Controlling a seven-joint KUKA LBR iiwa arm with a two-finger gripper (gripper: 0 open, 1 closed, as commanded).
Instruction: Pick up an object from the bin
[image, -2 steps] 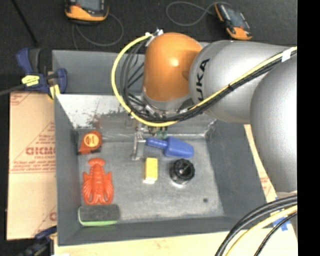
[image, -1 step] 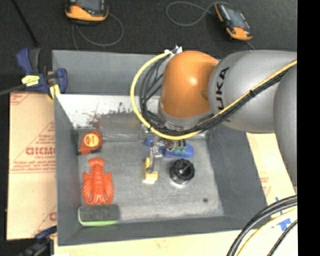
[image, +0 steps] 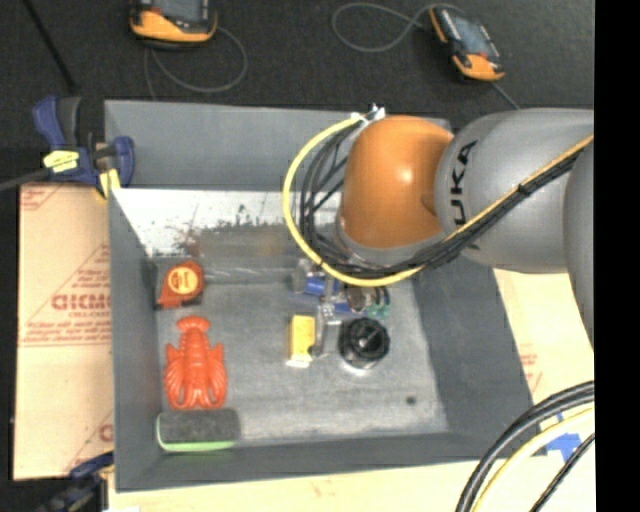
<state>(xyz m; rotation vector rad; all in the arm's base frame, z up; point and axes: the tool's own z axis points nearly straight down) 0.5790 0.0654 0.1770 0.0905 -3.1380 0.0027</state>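
Arm (image: 520, 190) comes in from the right, orange cover (image: 390, 180) and looped cables (image: 300, 200) sitting over the middle of the bin (image: 440, 400). Gripper (image: 335, 335) is down low near bin centre, just below the cover. Can't tell if it's open or closed, the wrist hardware blocks the view from above. Nothing visibly held. Two candidates right at it: a small yellow block (image: 300, 337) just to its left, lying roughly upright in the view with a pale end toward the bottom, and a black round piece (image: 362, 342) with a silvery rim just to its right. Both sit on the bin floor, close to touching the gripper; whether either is in actual contact isn't clear. Rest of the contents are well apart on the left side: orange tape measure (image: 180, 284) near the back-left, red lobster toy (image: 195, 365) below it with claws pointing to the front wall, and a dark sponge (image: 197, 430) with a green edge at the front-left corner, just beside the lobster's claws.
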